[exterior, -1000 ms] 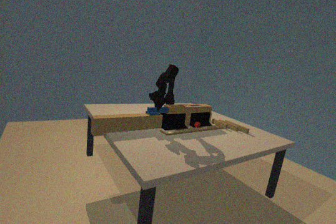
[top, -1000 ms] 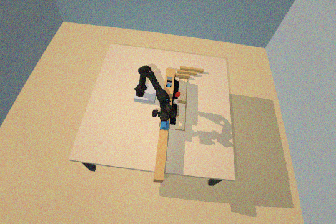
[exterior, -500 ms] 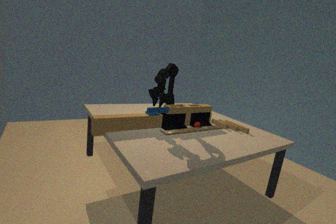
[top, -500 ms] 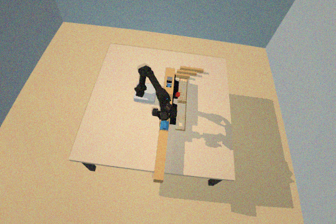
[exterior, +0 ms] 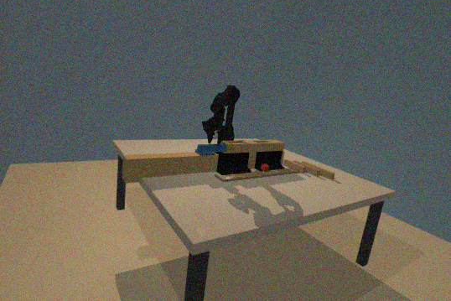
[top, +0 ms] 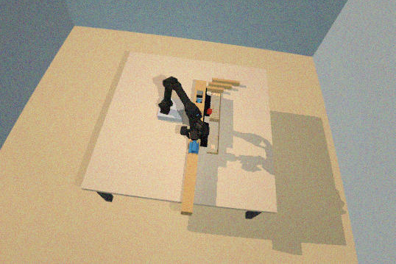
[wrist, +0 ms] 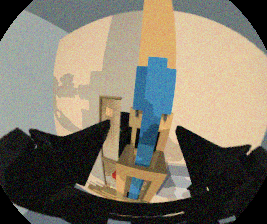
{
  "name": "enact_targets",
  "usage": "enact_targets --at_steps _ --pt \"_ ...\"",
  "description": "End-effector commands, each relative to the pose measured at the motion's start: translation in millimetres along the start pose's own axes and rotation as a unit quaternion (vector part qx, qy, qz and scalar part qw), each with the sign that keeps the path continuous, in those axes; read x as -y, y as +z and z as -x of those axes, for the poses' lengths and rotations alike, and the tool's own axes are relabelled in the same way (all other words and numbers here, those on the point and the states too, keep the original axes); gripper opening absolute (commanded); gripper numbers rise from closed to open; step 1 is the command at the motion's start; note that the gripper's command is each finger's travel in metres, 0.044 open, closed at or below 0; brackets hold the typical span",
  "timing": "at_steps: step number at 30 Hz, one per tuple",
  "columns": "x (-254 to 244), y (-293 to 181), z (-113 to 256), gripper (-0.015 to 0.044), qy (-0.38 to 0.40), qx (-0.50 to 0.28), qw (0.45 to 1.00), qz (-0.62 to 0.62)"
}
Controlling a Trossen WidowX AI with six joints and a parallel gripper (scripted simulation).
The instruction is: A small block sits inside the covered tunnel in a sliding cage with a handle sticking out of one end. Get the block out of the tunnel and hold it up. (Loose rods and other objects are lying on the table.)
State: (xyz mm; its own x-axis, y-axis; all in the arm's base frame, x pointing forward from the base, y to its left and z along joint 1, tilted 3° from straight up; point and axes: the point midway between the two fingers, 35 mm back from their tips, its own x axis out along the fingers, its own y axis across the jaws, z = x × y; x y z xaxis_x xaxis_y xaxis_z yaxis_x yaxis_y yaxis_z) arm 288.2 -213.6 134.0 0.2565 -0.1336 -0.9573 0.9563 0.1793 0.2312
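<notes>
Well, going left to right in the top view, you have a pale, smooth base plate (top: 169,118) under the foot of the matte black arm (top: 188,106) (exterior: 231,96). The arm bends over toward a long, straight beam (top: 190,184) (exterior: 168,165) (wrist: 158,27) of warm tan, wood-like stuff, whose near end reaches past the desk (top: 147,158) (exterior: 344,184) (wrist: 209,75). Your jaws are spread wide with nothing between them; the wrist view shows this plainly, while the arm hides them from you in the top view.

Between their tips in that wrist view you see the smooth, flat blue handle (top: 193,148) (exterior: 209,149) (wrist: 155,87), stepped at its outer end, with a narrow strip running back into the boxy tan tunnel (top: 200,84) (exterior: 252,147) (wrist: 160,180). The top view gives you blue through a square opening in its roof; the exterior view gives you two black rectangles along its side instead. You can't pick out the small block for certain in any view, so its exact spot can't be told.

Farther right, a small red object (top: 209,111) (exterior: 265,167) (wrist: 114,175), rounded in the exterior view, sits beside the tunnel, near a thin, rectangular tan frame (top: 219,132) (exterior: 235,177) (wrist: 103,117). Slim, straight-edged wooden rods (top: 226,81) (exterior: 318,169) lie near the tunnel's far end.
</notes>
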Motion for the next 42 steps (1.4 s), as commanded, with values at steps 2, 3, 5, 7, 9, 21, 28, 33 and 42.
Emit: enact_targets --at_steps 2,3,5,7,9,21,28,33,42 --pt "2.7 -4.1 -9.9 0.044 -0.002 -0.005 1.0 -0.002" --pt "3.0 -4.4 -11.5 0.044 -0.002 -0.005 1.0 -0.002" --pt "3.6 -5.0 -14.6 0.044 -0.002 -0.005 1.0 -0.002" --pt "4.2 -5.6 -17.7 0.044 -0.002 -0.005 1.0 -0.002" --pt "4.8 -6.3 -20.8 0.044 -0.002 -0.005 1.0 -0.002" --pt "5.8 -6.6 -29.5 0.0414 0.0 -0.001 1.0 0.0" --pt "5.8 -6.6 -29.5 0.023 0.0 -0.001 1.0 0.0" --pt "5.8 -6.6 -29.5 0.0099 0.0 -0.001 1.0 0.0" --pt "5.8 -11.3 -29.6 0.0 0.0 -0.002 1.0 0.0"
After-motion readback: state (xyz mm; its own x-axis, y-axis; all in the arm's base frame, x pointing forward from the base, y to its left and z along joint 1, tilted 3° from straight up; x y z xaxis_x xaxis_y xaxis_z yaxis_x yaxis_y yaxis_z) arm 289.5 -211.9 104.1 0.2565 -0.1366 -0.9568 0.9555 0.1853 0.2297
